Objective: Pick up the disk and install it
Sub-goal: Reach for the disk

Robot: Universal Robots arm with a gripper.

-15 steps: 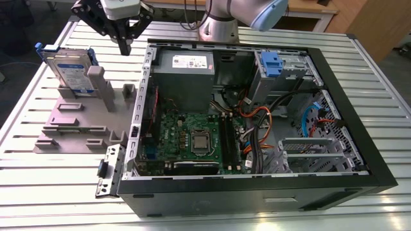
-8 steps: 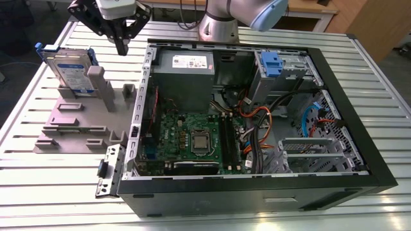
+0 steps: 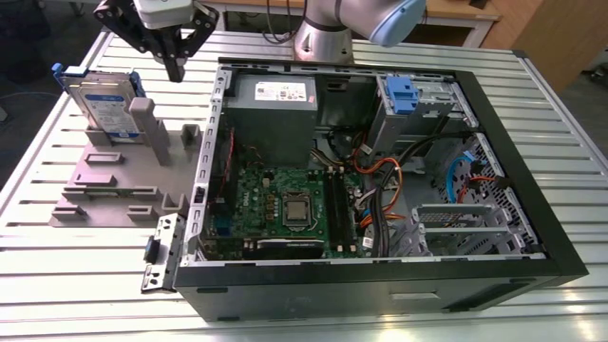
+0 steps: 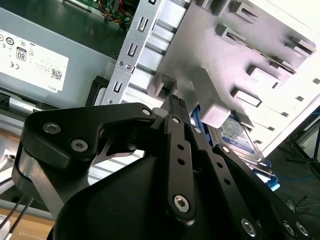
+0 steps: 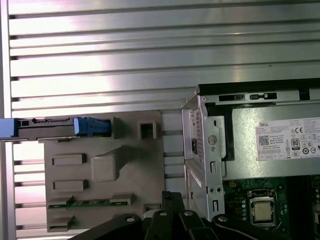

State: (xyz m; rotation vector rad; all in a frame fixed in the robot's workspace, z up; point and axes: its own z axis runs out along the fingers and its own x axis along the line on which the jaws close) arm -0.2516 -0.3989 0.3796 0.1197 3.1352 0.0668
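Note:
The disk (image 3: 105, 105), silver with a white-and-blue label and blue side rails, stands on edge in a slot of the grey fixture (image 3: 107, 187) on the exterior view's left. In the first wrist view the disk (image 5: 56, 129) appears edge-on, and in the second wrist view its label (image 4: 239, 136) peeks from behind a fixture post. My gripper (image 3: 176, 72) hangs above the table to the disk's right, between it and the case wall, apart from it. Its fingers (image 4: 176, 107) are shut together with nothing in them, and their tips (image 5: 172, 197) show over the fixture's edge.
The open black computer case (image 3: 532, 171) lies on the slatted metal table (image 3: 76, 271). Inside are the grey power-supply box (image 3: 273, 96), the motherboard (image 3: 285, 206), cables and a blue latch piece (image 3: 403, 96). The arm's base (image 3: 323, 39) stands behind the case.

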